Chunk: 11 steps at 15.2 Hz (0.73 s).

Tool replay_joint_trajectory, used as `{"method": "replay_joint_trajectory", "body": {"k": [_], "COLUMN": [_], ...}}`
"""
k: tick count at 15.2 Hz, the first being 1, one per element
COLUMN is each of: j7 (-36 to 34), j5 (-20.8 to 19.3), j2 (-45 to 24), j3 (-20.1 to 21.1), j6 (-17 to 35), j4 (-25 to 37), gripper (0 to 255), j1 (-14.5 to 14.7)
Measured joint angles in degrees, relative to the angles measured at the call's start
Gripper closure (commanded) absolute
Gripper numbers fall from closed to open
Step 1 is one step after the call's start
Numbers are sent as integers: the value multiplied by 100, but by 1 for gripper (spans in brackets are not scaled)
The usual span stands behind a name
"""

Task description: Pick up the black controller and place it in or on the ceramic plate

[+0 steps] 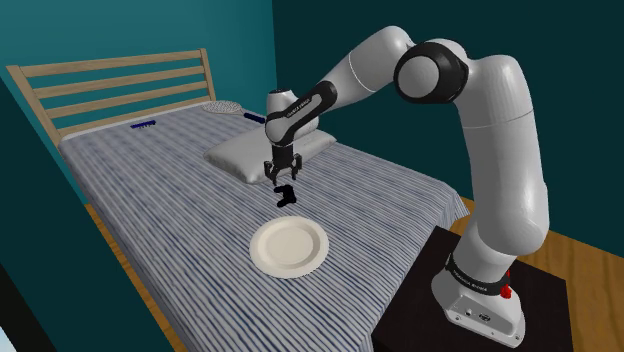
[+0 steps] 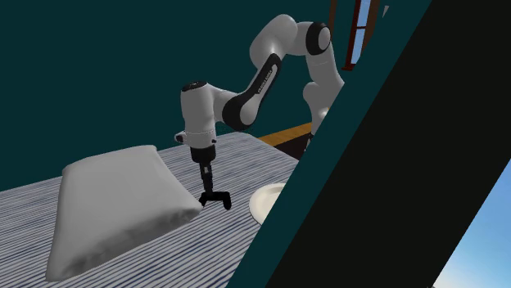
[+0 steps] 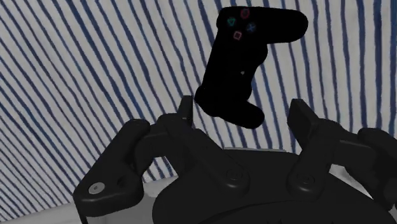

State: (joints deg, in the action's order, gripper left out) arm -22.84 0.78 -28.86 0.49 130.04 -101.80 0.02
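Controller (image 3: pixel 238 63): black, apparently resting on the striped sheet (image 1: pixel 170 190); it lies between pillow (image 1: pixel 238 160) and plate (image 1: pixel 289 246), apart from both.
Markings: its face buttons (image 3: pixel 238 24) carry four small coloured symbols in green, red, blue and pink. Their shapes are a triangle, a circle, a cross and a square.
Gripper (image 1: pixel 284 177): directly above the controller, pointing down at it.
Jaws: apart. The whole controller lies below the fingertips, so it is not clasped.
Plate: cream and round, on the sheet, nearer the stand (image 1: pixel 425 290) than the controller is.
Pillow: pale grey, just beyond the gripper, toward the wooden headboard (image 1: pixel 110 85).
Arm label: a dark band (image 1: pixel 478 278) at the arm's base bears lettering too small to read.
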Motion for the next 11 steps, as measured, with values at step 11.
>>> {"method": "replay_joint_trajectory", "body": {"k": [11], "j7": [-1435], "j5": [328], "j2": [-16], "j3": [-178], "j6": [362], "j4": [-544], "gripper": [0], "j1": [222]}}
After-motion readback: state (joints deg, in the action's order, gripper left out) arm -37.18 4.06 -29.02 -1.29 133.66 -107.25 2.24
